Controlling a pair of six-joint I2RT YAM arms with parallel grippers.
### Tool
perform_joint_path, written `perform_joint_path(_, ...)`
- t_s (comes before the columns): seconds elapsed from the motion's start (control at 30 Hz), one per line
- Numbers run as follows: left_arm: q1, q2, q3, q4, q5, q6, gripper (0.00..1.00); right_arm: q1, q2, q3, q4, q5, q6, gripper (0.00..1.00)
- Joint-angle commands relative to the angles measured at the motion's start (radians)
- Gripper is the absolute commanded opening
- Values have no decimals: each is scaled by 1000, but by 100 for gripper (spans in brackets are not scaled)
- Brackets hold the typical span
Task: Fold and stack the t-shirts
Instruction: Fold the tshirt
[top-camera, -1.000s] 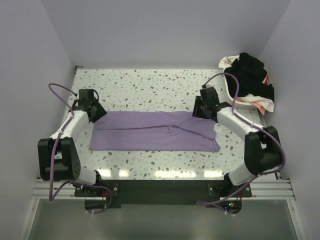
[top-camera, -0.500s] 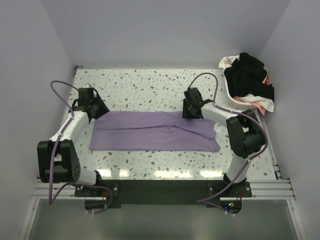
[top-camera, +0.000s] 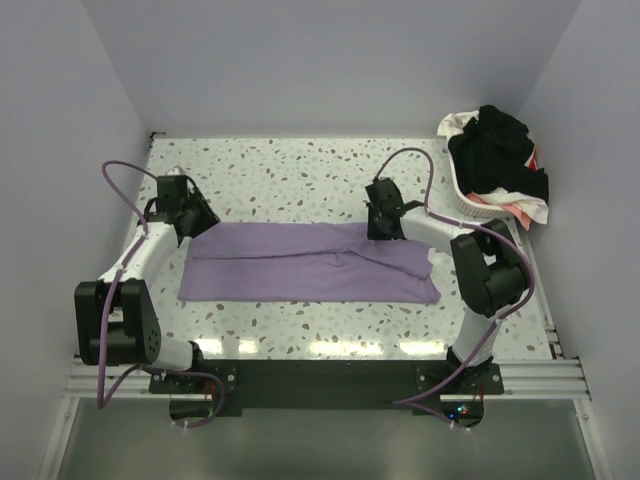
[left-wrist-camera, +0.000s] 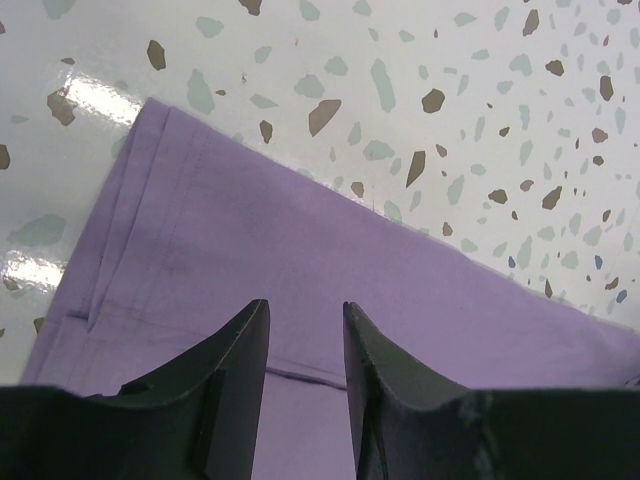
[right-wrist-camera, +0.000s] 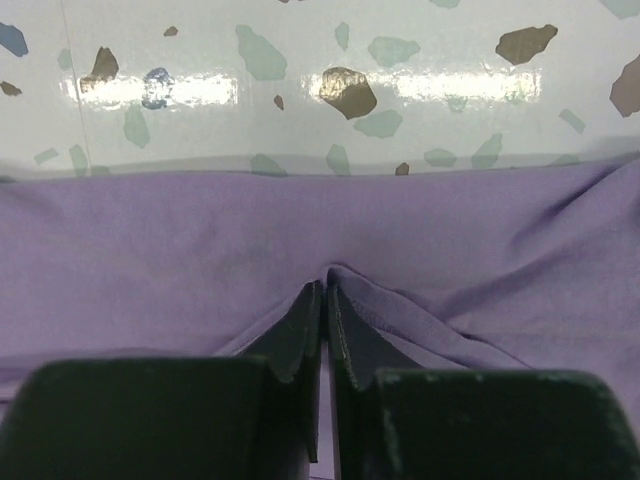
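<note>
Right fingers (right-wrist-camera: 290, 340) have snapped closed on a soft ridge of lilac t-shirt (right-wrist-camera: 150, 260); left fingers (left-wrist-camera: 235, 360) hover part-open, empty.

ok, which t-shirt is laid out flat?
The lilac-purple cloth t-shirt, flat on the speckled table. The black t-shirt and others are heaped in the white plastic basket.

Speckled table (top-camera: 300, 170), lilac t-shirt (top-camera: 300, 262) flat, white basket (top-camera: 466, 200)
</note>
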Motion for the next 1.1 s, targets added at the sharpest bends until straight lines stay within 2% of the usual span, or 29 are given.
perform_joint_path(0.0,-7,-14,4,35,5,25,40,3,-56,-27,32,-10,7,1)
perform_joint_path(0.4,-13,-18,4,29,2,30,40,68,-260,-216,86,-75,78,1)
perform_joint_path(0.6,-15,-21,6,24,2,33,40,134,-313,-317,152,-101,139,1)
perform_joint_path(0.83,-16,-18,6,24,4,32,40,189,-364,-393,210,-64,183,1)
perform_joint_path(0.97,-18,-18,4,24,4,35,40,206,-384,-434,264,-58,188,3)
perform_joint_path(1.07,-19,-18,6,23,5,36,40,215,-396,-462,304,-58,187,10)
